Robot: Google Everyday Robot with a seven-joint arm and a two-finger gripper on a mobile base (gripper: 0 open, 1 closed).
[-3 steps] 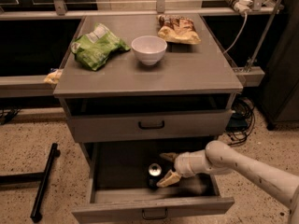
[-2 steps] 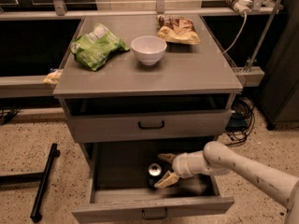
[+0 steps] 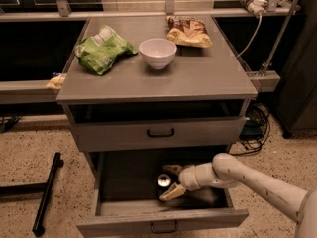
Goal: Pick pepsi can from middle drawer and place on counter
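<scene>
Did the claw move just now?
Yes, slightly. The claw, open inside the middle drawer, has edged left toward the pepsi can, judged against the drawer's front handle.

A flat grey counter is seen on top of the drawer cabinet, and three things are laid directly on it. A crumpled green bag is placed at the left side, near the edge. A white bowl is set upright just beside it, about the middle. A yellow-brown snack bag is found at the back, a little right of the bowl. Below, the middle drawer is open and the pepsi can is stood on its floor. The gripper is held inside this drawer, its fingers spread just to the right of the can
</scene>
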